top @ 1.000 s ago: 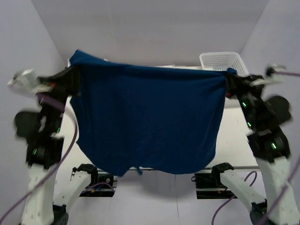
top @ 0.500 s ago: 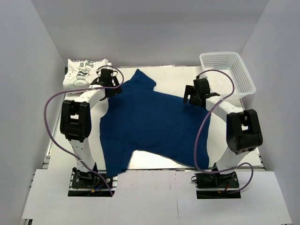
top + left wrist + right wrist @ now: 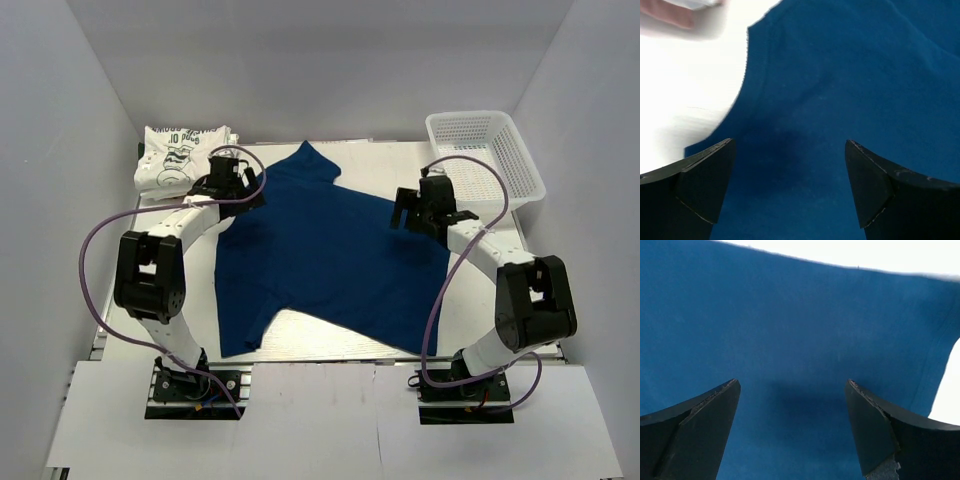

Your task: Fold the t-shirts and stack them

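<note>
Left pincer (image 3: 790, 142) and right pincer (image 3: 792, 382) gape wide, apparently just above the navy t-shirt (image 3: 330, 260).

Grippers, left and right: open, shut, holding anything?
Left gripper: open, empty, over the navy t-shirt.
Right gripper: open, empty, over the same shirt.

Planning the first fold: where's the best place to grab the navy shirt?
Probably the navy shirt's far pointed flap: it juts out alone over bare table, edges exposed. Bring the left hand, open nearby, down from above.
</note>
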